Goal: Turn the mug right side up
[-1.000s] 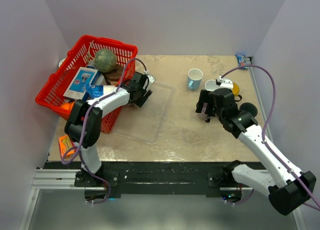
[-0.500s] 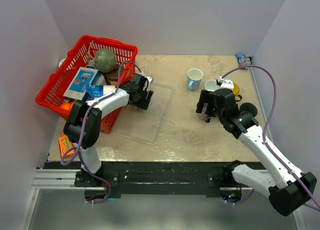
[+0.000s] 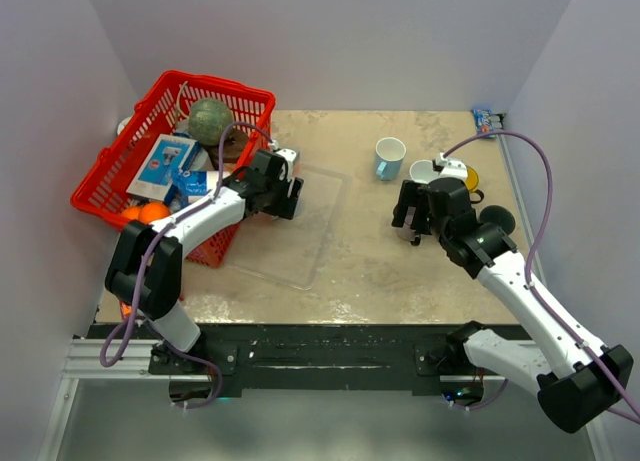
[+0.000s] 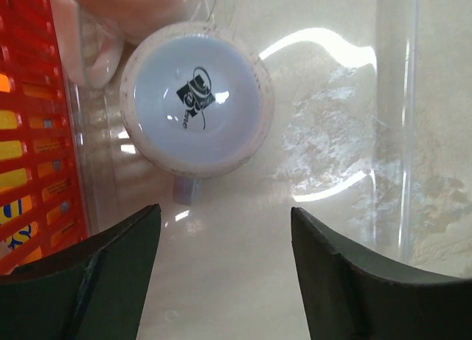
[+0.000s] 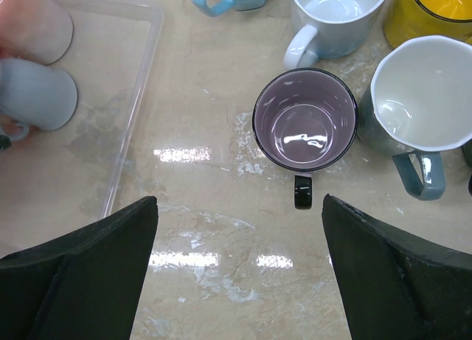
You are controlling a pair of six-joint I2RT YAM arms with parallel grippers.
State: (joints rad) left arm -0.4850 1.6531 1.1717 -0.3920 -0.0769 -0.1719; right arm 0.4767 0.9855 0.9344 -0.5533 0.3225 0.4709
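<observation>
Left gripper (image 4: 221,216) slightly farther left

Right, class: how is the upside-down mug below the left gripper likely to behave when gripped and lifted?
The mug looks glazed and glossy, so it is probably rigid but slippery to grip. Resting rim-down on the clear tray, it seems stable and unlikely to roll. Its handle sticks out on one side, so it may swing off-balance when lifted.

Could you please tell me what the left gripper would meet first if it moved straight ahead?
Probably the upturned base of the pale mug in the clear tray, slightly off-centre from the left gripper; depth is unclear.
</observation>
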